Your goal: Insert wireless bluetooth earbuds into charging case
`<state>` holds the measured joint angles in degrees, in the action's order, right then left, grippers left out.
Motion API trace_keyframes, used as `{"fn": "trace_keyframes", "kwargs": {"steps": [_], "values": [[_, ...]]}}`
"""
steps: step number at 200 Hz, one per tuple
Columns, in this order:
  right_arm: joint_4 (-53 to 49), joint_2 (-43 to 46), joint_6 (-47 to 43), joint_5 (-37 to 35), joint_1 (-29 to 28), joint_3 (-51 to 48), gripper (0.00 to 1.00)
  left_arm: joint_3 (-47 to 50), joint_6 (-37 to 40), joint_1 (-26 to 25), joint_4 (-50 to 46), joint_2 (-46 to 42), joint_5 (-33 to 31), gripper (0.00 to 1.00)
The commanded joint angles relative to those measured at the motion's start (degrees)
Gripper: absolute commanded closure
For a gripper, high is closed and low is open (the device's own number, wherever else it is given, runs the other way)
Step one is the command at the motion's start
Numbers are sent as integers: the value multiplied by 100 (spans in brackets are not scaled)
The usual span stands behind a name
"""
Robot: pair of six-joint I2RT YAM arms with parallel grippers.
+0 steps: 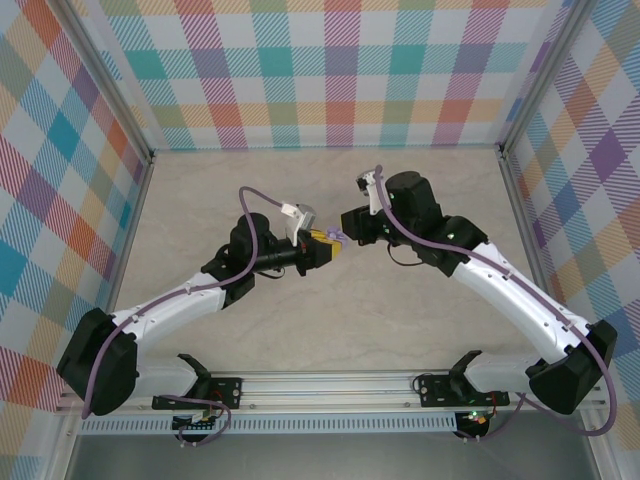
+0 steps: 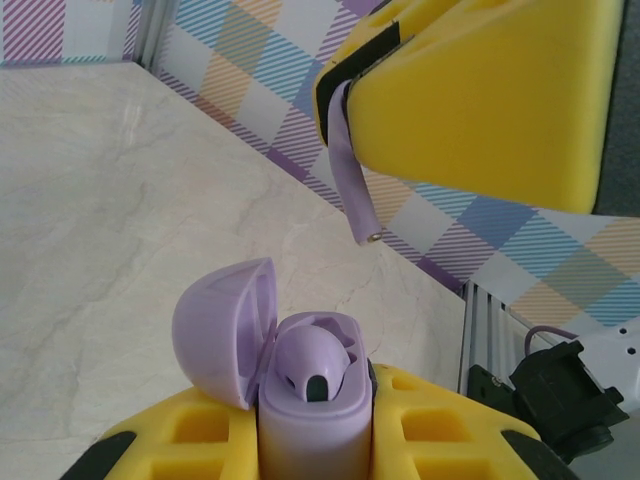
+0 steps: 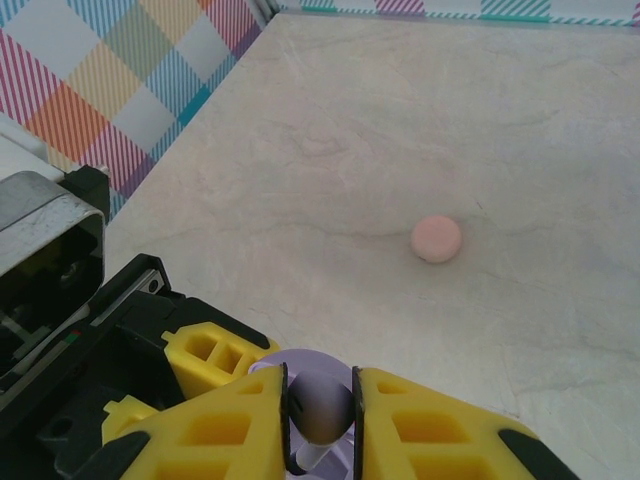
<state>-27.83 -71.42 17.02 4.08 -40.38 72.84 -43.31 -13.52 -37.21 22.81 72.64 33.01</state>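
Note:
My left gripper [image 2: 315,418] [image 1: 318,250] is shut on the purple charging case [image 2: 310,440], held upright above the table. The case lid [image 2: 222,330] stands open to the left. One lilac earbud [image 2: 315,362] sits in the case's pale inside. My right gripper [image 3: 320,412] [image 1: 346,233] is shut on the second earbud [image 3: 322,402], stem pointing down. In the left wrist view that stem [image 2: 352,195] hangs from the right gripper's yellow fingers [image 2: 480,90], a short way above and to the right of the case. From the right wrist, the case [image 3: 305,362] shows just beyond the held earbud.
A salmon-pink round disc [image 3: 436,239] lies on the marble table beyond the grippers. Plaid walls enclose the table [image 1: 330,320] on three sides, with a metal rail [image 2: 482,330] at the wall's foot. Both arms meet over the middle of the table.

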Motion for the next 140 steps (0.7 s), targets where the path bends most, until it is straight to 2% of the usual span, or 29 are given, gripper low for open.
{"fn": "trace_keyframes", "kwargs": {"steps": [1, 140], "values": [[210, 15, -153, 173, -57, 142, 79, -197, 7, -9, 259, -116, 135, 94], [232, -41, -243, 218, -137, 126, 79, -362, -201, -23, 160, -241, 74, 93]]}}
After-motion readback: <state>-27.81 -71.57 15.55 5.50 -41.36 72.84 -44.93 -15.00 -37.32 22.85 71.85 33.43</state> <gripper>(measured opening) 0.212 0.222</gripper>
